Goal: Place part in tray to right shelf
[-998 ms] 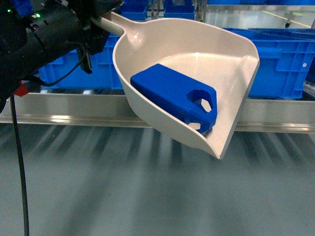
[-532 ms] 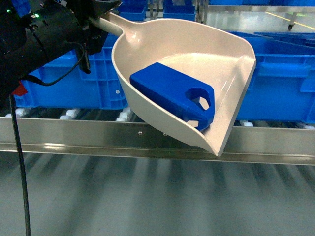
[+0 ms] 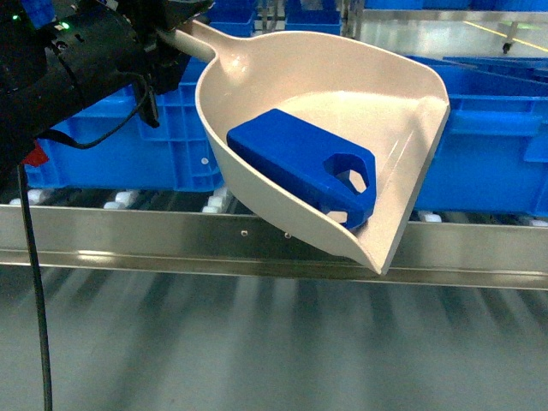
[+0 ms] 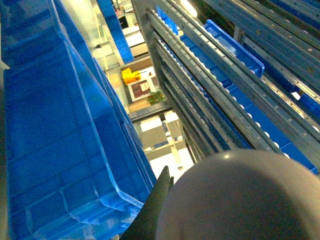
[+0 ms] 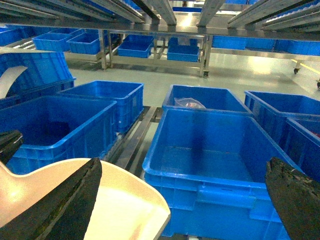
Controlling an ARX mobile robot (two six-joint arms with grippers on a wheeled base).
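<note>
Aloft, left hand [image 3: 163, 30] grips tray [image 3: 342, 86].

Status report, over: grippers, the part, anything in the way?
Left gripper shut on tray handle; right gripper open, empty. Part lying in tray, held before right shelf. Blue crates ahead; nothing blocking.
</note>
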